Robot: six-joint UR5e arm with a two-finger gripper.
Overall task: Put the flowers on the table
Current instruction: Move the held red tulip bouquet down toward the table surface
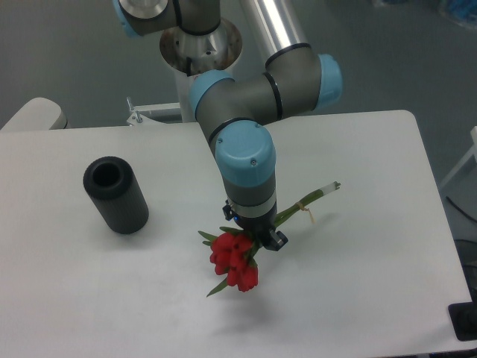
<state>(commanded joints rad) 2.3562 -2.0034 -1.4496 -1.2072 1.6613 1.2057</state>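
The flowers (235, 262), a small bunch of red tulip buds with green leaves, hang near the middle of the white table (358, 298). Their green stems run up and right to a pale cut end (333, 186). My gripper (257, 237) points straight down from the blue-capped wrist and is shut on the stems just behind the buds. Its fingers are mostly hidden under the wrist. A faint shadow on the table below suggests the bunch is held slightly above the surface, tilted with the buds lowest.
A black cylinder (115, 195) stands upright on the left of the table, open end facing up. The arm's base column (201, 52) stands at the table's far edge. The table's right edge runs well away from the stem end.
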